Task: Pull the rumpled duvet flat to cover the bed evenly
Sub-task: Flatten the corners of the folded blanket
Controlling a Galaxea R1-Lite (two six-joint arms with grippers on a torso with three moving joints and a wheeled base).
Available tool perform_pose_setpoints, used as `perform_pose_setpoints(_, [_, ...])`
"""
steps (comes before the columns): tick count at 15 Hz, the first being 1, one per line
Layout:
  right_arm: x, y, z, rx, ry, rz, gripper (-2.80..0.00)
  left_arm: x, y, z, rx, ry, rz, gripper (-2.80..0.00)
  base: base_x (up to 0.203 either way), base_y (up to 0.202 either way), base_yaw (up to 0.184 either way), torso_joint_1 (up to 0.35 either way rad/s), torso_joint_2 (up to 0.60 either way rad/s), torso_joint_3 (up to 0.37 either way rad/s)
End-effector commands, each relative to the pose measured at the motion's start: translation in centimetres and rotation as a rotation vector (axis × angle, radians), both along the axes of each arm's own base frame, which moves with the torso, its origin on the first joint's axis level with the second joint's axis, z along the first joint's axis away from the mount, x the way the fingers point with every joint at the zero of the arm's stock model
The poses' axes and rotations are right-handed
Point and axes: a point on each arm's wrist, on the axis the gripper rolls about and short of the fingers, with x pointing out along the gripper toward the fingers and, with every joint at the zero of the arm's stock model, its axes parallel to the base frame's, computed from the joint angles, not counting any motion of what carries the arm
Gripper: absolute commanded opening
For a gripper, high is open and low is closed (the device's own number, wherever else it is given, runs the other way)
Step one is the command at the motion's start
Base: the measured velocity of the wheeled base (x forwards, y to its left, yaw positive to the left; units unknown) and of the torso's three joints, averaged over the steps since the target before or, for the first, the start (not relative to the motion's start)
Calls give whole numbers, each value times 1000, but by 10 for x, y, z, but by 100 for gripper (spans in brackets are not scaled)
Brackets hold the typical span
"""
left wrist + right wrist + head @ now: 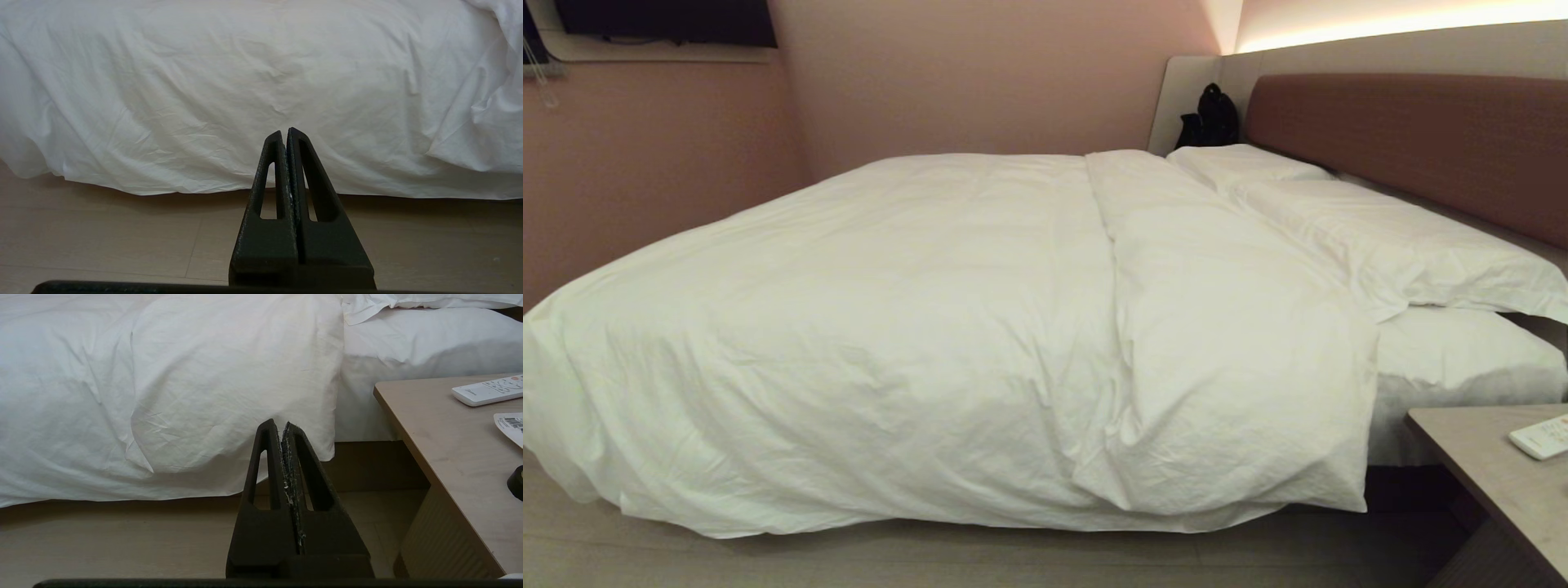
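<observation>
The white duvet [890, 327] lies over the bed [1462, 359], its top end folded back in a thick band [1217, 343] short of the pillows, and its side hangs almost to the floor. My left gripper [284, 131] is shut and empty, held low over the floor in front of the duvet's [245, 90] hanging side. My right gripper [280, 424] is shut and empty too, facing the lower corner of the folded band [237, 384]. Neither gripper shows in the head view.
Two white pillows [1388, 237] lie against the reddish-brown headboard [1421, 139]. A pale bedside table [1494, 482] with a white remote [1542, 437] stands at the right, close to my right gripper. A black bag [1213, 118] sits in the far corner. Pale wood floor [931, 559] runs along the bed.
</observation>
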Motion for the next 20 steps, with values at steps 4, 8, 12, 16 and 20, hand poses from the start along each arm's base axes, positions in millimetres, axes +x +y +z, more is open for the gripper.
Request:
perform_pose_setpoints(4, [0, 0, 0, 0, -1, 0, -280, 0, 0, 0, 0, 0, 0, -280, 0, 0, 0, 0, 0, 0])
perform_pose_setpoints(8, [0, 0, 0, 0, -1, 0, -280, 0, 0, 0, 0, 1, 0, -280, 0, 0, 0, 0, 0, 0])
perform_pose_setpoints(12, [0, 0, 0, 0, -1, 0, -280, 0, 0, 0, 0, -1, 0, -280, 0, 0, 0, 0, 0, 0])
perform_pose_setpoints(16, [0, 0, 0, 0, -1, 0, -280, 0, 0, 0, 0, -1, 0, -280, 0, 0, 0, 0, 0, 0])
perform_pose_setpoints(20, [0, 0, 0, 0, -1, 0, -280, 0, 0, 0, 0, -1, 0, -280, 0, 0, 0, 0, 0, 0])
